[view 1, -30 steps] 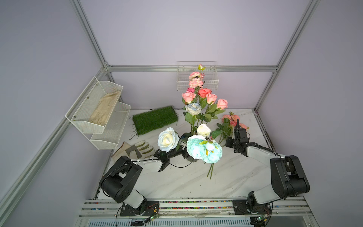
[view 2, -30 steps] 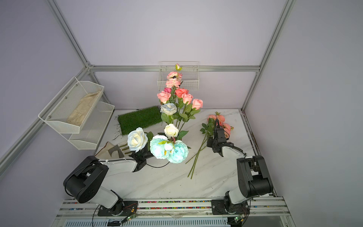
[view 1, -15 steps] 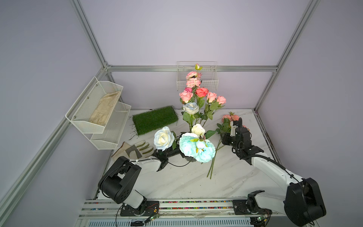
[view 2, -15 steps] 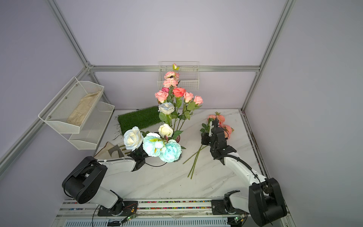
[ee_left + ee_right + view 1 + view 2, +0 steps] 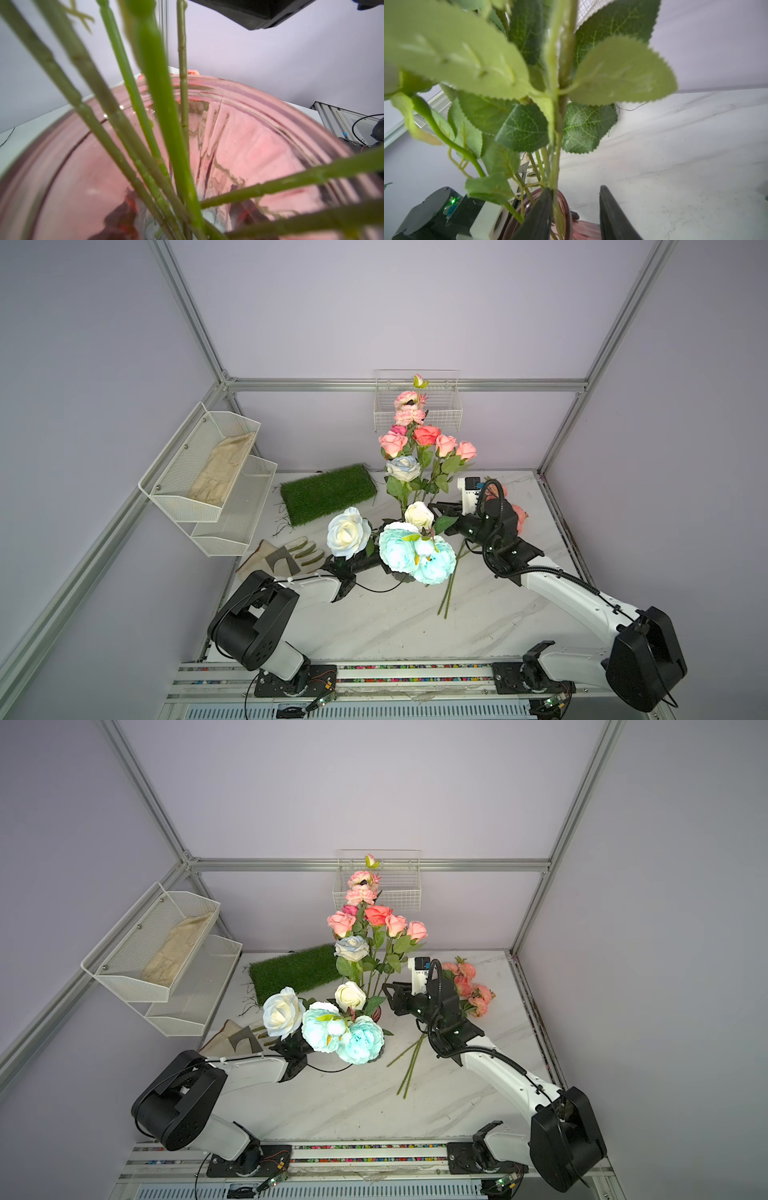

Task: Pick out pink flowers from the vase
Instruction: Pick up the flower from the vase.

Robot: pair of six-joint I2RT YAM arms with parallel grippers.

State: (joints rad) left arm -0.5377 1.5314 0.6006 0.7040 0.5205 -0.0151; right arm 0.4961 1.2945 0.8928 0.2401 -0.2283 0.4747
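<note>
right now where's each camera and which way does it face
both top views: high at the front, looking down on the white marble table; left arm, right arm show
left wrist: close against the smoky-pink ribbed glass vase, facing green stems; none of its own arm
right wrist: behind the open right hand, facing leaves
shared: both wrist views show vase and stems

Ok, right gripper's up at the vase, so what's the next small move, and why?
Probably close the right gripper on the stem. Its jaws stand open just above the vase rim, and that stem runs between them, nearer one side. It seems to lead up towards the pink roses, though the wrist view cuts off the bloom.
</note>
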